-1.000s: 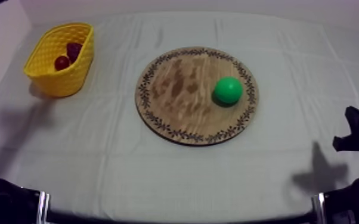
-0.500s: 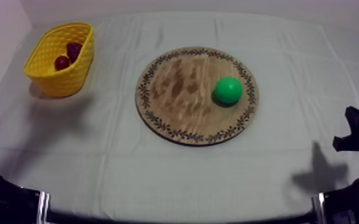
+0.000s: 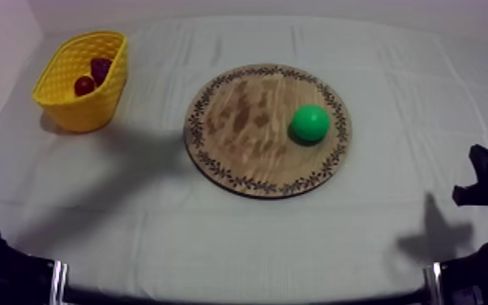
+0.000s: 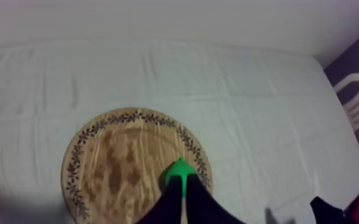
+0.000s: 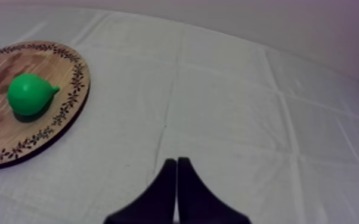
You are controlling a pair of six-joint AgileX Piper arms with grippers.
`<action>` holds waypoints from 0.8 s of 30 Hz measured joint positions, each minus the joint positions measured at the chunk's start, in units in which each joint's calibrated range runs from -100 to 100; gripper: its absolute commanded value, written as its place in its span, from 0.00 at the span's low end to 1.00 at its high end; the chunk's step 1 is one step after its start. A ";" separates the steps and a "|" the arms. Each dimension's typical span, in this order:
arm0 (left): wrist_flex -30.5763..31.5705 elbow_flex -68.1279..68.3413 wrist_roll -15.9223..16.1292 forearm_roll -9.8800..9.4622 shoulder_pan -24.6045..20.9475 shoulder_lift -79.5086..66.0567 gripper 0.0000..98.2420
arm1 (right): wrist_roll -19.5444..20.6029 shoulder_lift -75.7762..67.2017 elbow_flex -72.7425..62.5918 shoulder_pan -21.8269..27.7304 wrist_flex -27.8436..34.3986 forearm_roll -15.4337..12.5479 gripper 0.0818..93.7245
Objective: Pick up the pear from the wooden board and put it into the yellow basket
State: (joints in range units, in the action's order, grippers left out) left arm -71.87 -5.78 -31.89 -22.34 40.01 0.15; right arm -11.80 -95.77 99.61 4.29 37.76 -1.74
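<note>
Table (image 3: 239,235) under grey-white cloth. At its middle, wooden board (image 3: 239,113); well apart at the far left, yellow basket (image 3: 85,109). Left gripper (image 4: 182,190) pointing toward the pear (image 3: 310,122), fingers pressed into a narrow wedge, holding nothing. Right gripper (image 5: 176,167) the same, over bare cloth. Pear lying on the board's right part, near the rim. Small red fruit (image 3: 84,84) in the basket.
</note>
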 measured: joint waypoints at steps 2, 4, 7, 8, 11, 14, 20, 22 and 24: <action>-1.76 -3.01 -0.86 0.35 0.09 2.86 0.00 | 0.00 0.00 0.00 0.00 0.00 0.00 0.00; -2.72 -5.59 -1.32 0.72 0.13 5.73 0.00 | 0.00 0.00 0.00 0.00 0.00 0.00 0.00; -3.24 -9.27 -1.93 1.14 0.22 10.28 0.00 | 0.00 0.00 0.00 0.00 0.00 0.00 0.00; -3.41 -10.24 -2.14 1.21 0.34 11.77 0.00 | 0.00 0.00 0.00 0.00 0.00 0.00 0.00; -3.72 -12.50 -2.85 1.35 0.69 15.86 0.00 | 0.00 0.00 0.00 0.00 0.00 0.00 0.00; -3.65 -14.33 -3.26 2.00 0.92 19.63 0.00 | 0.00 0.00 0.00 0.00 -0.11 0.00 0.00; -3.65 -16.83 -3.57 3.35 1.98 26.58 0.00 | 0.00 0.00 0.00 0.00 -0.11 0.00 0.00; -3.57 -17.19 -3.74 3.68 2.60 28.76 0.00 | 0.00 0.00 0.00 0.00 -0.11 0.00 0.00; -3.62 -17.61 -3.90 3.73 3.13 30.52 0.00 | 0.00 0.00 0.00 0.00 -0.11 0.00 0.00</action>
State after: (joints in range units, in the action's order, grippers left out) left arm -75.49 -23.39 -35.79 -18.61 43.14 30.67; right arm -11.80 -95.77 99.61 4.29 37.66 -1.74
